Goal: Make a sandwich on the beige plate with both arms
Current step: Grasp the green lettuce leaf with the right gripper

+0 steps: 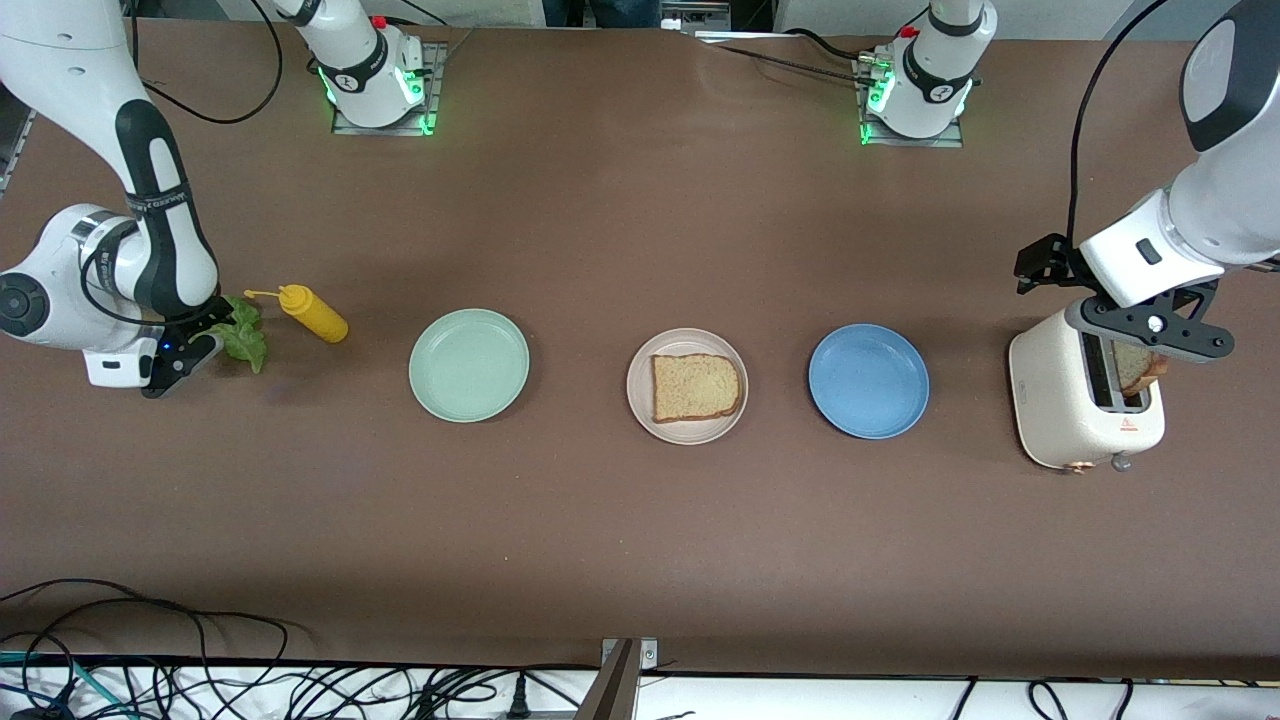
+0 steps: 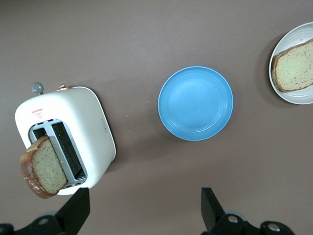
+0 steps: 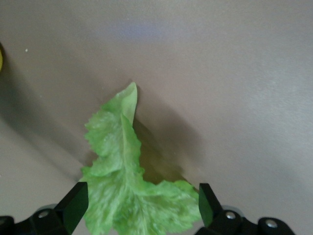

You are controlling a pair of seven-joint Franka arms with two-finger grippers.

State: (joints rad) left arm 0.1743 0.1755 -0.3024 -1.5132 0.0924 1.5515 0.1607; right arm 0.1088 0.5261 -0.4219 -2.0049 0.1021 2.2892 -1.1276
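Plates number three on the brown worktop (image 1: 640, 520), set in a row well apart: a mint-green plate (image 1: 469, 365) toward the right arm's end, the beige plate (image 1: 687, 386) in the middle, and a blue plate (image 1: 868, 380) toward the left arm's end. Bread slices number two. One slice (image 1: 696, 387) lies flat on the beige plate; the green and blue plates hold nothing. The second slice (image 2: 43, 166) stands tilted, half out of one slot of the cream toaster (image 1: 1083, 405), which sits at the left arm's end of the row.

One lettuce leaf (image 3: 128, 191) lies at the right arm's end of the worktop, just beside a single yellow squeeze bottle (image 1: 313, 312), which lies on its side between the leaf and the green plate.

The left gripper (image 2: 144, 208) hangs over the toaster with its jaws spread wide and holding nothing; the tilted slice sits off to one side of the gap, outside it. The right gripper (image 3: 142, 205) is down at the lettuce, jaws spread with the leaf lying between them, not closed on it.

Wide bare worktop stretches from the row down to the edge nearest the front camera, and between the row and the arm bases. The toaster and the lettuce sit close to the two ends of the worktop.
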